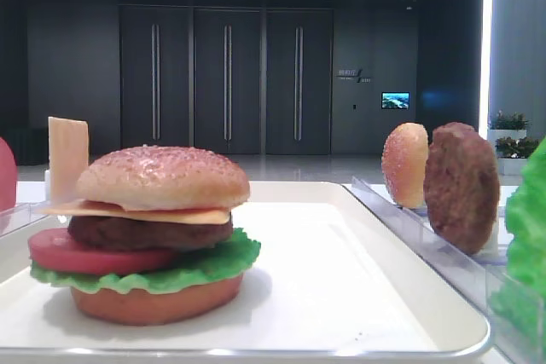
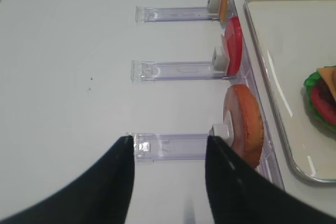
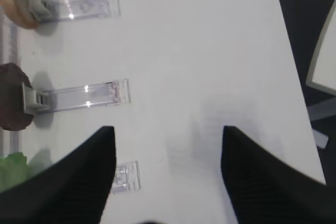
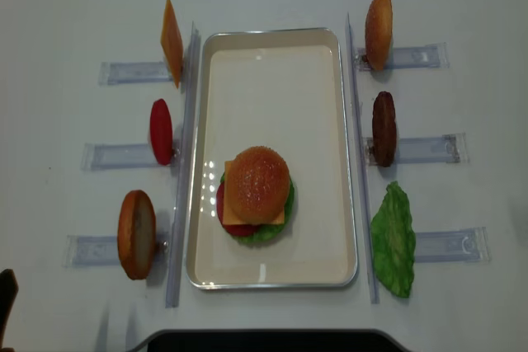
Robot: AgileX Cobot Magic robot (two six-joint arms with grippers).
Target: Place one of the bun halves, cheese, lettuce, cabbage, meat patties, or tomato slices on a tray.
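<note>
Burger stack w/ bun top (image 4: 257,184) on tray (image 4: 272,63); left gripper (image 2: 168,153) & right gripper (image 3: 168,145) jaws wide, empty, over bench (image 4: 74,14).

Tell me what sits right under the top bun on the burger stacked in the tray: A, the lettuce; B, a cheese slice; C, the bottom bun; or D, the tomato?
B: in the low exterior view a flat orange cheese slice lies directly beneath the domed top bun, above the patty, on the white tray.
</note>
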